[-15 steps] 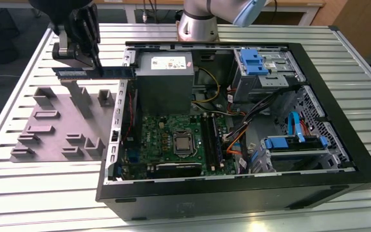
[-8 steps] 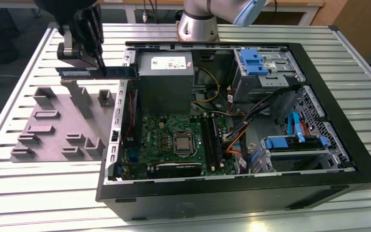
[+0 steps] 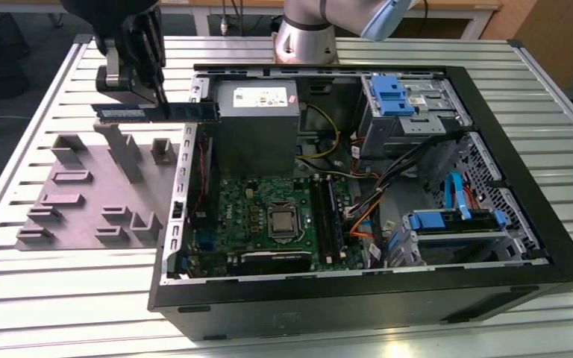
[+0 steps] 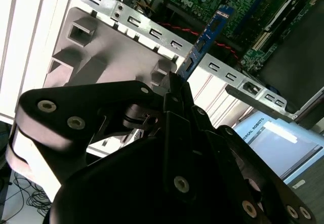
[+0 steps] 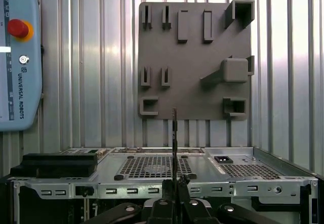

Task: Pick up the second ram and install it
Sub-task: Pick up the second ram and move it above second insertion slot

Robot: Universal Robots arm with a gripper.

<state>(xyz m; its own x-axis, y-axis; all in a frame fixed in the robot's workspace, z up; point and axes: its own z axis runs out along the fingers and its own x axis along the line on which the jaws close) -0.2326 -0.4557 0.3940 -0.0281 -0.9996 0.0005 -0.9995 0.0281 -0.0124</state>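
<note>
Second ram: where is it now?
Clamped in the end effector, the second ram hangs by the grey holder plate at the exterior view's left, beside the power-supply box.

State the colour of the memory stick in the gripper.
The second ram is dark with a pale bluish label; exterior view.

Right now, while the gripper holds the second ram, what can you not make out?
First wrist view: the second ram is edge-on, its chips and label hidden.
Second wrist view: the gripper covers the ram's held end.
Exterior view: the memory slots are too small to tell whether any is filled.
Exterior view: the arm is cut off by the top edge.
</note>
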